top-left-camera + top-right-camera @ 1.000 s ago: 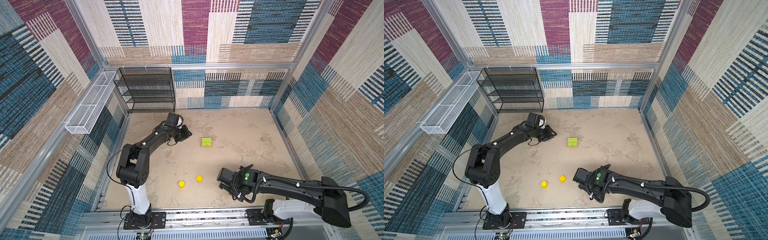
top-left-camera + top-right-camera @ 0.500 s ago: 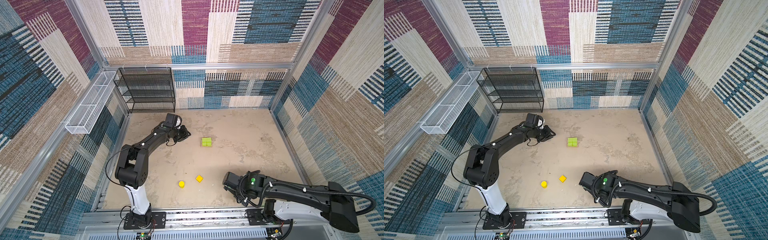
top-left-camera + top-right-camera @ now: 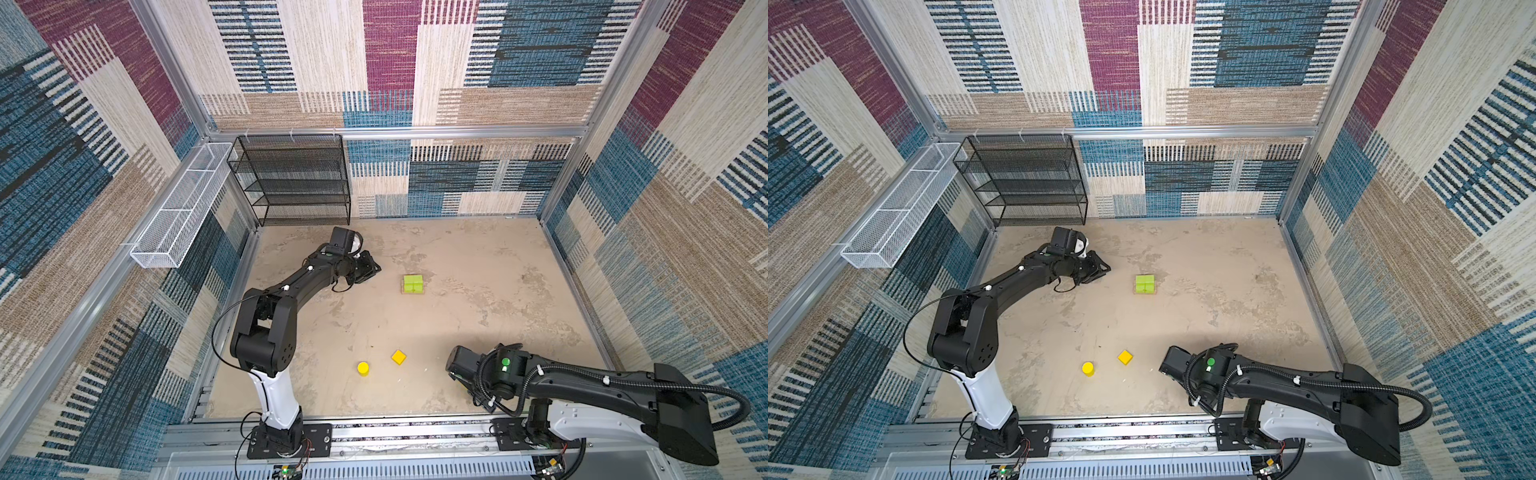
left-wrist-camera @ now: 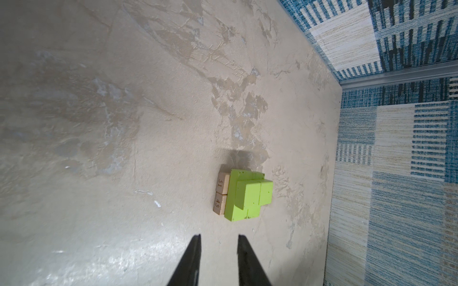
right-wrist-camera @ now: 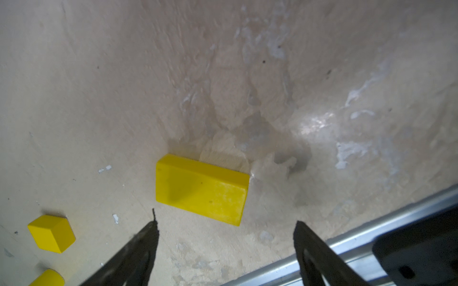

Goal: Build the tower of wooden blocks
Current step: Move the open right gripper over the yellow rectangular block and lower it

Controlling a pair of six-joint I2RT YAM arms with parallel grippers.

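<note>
While right gripper [image 5: 225, 229] gapes empty near yellow bar [image 5: 200, 189], left gripper [image 4: 218, 239], near-closed, empty: misaligned grasp could skid it.

Bright even light, floor glare, soft shadows

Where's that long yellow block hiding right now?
The long yellow block lies flat on the floor just ahead of the right gripper, seen only in the right wrist view, with the yellow cube nearby.
</note>
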